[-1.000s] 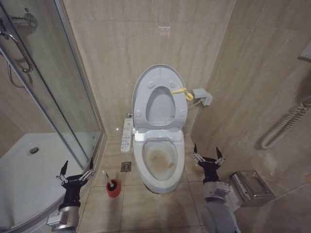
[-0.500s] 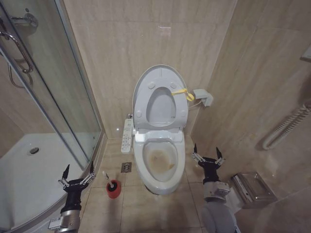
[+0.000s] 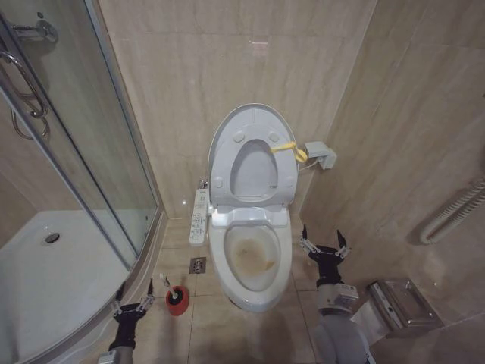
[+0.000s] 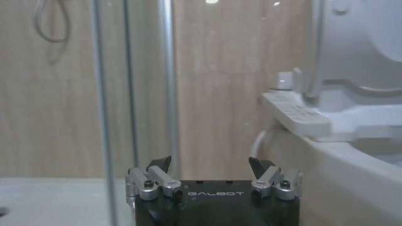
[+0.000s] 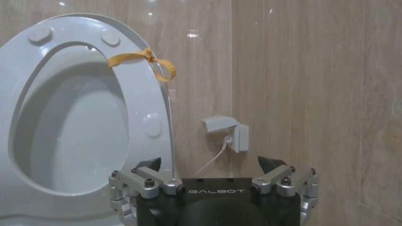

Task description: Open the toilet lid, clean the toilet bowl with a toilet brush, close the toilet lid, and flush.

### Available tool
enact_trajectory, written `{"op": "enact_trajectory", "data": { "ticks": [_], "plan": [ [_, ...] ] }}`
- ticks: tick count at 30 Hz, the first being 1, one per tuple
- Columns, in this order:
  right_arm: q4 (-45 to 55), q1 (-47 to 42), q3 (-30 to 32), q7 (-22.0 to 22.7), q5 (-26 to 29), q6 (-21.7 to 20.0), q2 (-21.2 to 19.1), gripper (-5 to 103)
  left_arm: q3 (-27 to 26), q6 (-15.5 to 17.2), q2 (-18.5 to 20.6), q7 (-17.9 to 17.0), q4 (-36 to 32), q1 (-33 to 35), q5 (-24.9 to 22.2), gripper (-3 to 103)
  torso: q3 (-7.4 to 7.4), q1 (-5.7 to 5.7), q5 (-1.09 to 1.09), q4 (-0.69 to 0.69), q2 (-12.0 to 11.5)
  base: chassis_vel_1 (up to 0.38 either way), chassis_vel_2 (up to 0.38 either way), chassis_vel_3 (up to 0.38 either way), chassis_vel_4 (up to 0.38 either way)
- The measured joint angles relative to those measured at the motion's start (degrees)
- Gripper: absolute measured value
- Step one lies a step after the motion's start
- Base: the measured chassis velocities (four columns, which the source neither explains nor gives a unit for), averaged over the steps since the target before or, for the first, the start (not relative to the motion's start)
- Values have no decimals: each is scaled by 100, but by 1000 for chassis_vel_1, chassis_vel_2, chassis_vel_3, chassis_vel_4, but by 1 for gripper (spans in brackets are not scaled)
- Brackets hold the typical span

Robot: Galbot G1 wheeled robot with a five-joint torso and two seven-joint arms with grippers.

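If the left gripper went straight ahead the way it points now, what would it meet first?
Probably the tiled wall. The open left gripper points into the gap between the shower's glass door frame and the toilet's side control panel. Depth is unclear, so the frame might be grazed.

White toilet bowl (image 3: pixel 261 292), brownish stains
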Motion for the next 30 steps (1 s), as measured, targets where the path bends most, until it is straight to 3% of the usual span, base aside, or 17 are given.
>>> {"op": "enact_trajectory", "data": {
  "ticks": [1, 8, 9, 19, 30],
  "plan": [
    [0, 0, 0, 0, 0, 0, 0, 100, 83, -103, -10, 115, 171, -116, -23, 85, 0, 0, 0, -1, 0, 0, 0, 0, 0],
    [0, 1, 0, 0, 0, 0, 0, 100, 235, -292, -69, 338, 761, -461, -134, 85, 0, 1, 0, 1, 0, 0, 0, 0, 0],
    [0, 1, 0, 0, 0, 0, 0, 100, 241, -328, -69, 352, 932, -543, -138, 81, 0, 1, 0, 1, 0, 0, 0, 0, 0],
    [0, 1, 0, 0, 0, 0, 0, 100, 353, -587, -5, 708, 2060, -1234, -341, 85, 0, 2, 0, 1, 0, 0, 0, 0, 0],
    [0, 1, 0, 0, 0, 0, 0, 100, 538, -677, -27, 1070, 2703, -1870, -592, 85, 0, 2, 1, 0, -1, 0, 0, 0, 0]
  ]
}}
